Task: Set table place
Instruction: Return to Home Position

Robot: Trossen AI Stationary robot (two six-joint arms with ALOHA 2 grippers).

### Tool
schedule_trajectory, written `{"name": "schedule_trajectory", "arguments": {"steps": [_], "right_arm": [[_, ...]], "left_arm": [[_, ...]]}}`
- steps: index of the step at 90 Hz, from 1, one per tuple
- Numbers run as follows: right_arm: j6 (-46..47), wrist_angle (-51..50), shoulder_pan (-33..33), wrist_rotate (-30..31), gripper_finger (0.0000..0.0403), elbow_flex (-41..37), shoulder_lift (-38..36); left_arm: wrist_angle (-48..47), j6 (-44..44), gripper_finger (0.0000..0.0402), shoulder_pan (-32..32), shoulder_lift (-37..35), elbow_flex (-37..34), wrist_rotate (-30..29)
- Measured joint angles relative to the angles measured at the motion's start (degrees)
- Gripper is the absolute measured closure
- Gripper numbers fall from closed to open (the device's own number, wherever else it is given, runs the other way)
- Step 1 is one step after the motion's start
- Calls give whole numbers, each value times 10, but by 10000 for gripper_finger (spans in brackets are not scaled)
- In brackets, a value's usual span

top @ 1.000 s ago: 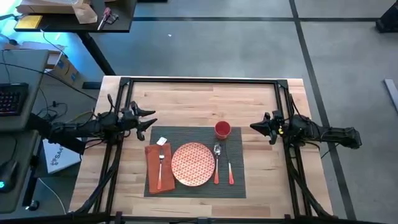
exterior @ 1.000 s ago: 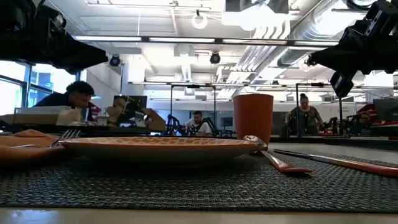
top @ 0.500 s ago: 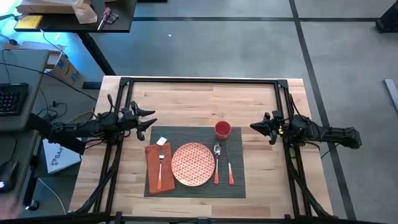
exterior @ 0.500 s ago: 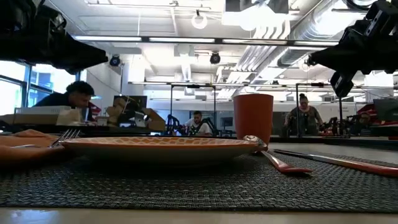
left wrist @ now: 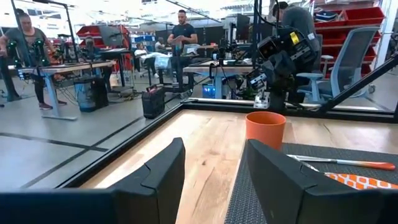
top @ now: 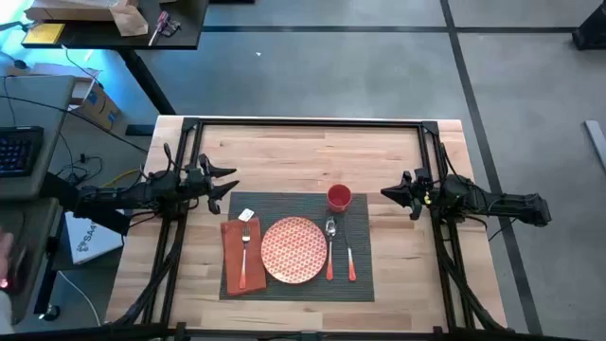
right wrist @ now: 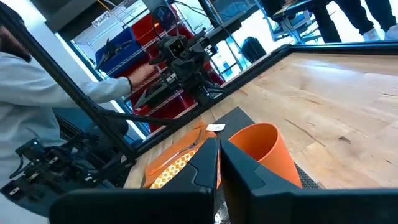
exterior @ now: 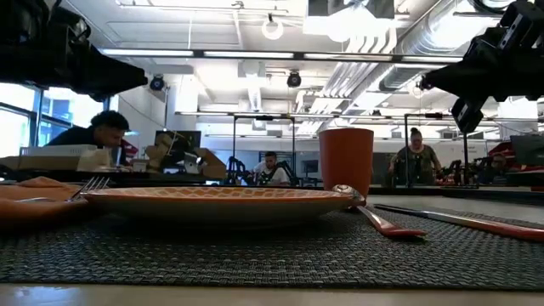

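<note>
On the light-wood table (top: 303,152) lies the dark grey ribbed placemat (top: 295,289). It carries an orange patterned plate (top: 294,250), an orange napkin (top: 233,265) with a fork (top: 244,248) on it, and a spoon (top: 330,248). An orange-handled knife (top: 349,256) and an upright orange cup (top: 340,197) are also on it. My left gripper (top: 230,182) hovers open off the mat's far left corner. My right gripper (top: 385,193) hovers shut to the right of the cup. The cup (left wrist: 265,127) stands ahead of the left fingers (left wrist: 155,180).
A black rail frame (top: 308,122) runs around the table top. A small white tag (top: 246,215) lies at the napkin's far end. Bare wood stretches behind the mat. A dark desk (top: 19,142) with a keyboard stands off the left edge. People work in the room beyond.
</note>
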Motion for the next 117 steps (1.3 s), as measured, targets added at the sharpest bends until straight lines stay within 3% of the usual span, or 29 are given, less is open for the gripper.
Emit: {"name": "schedule_trajectory", "arguments": {"steps": [117], "right_arm": [[0,0,0,0,402,0,0]], "left_arm": [[0,0,245,-22,0,0,0]]}}
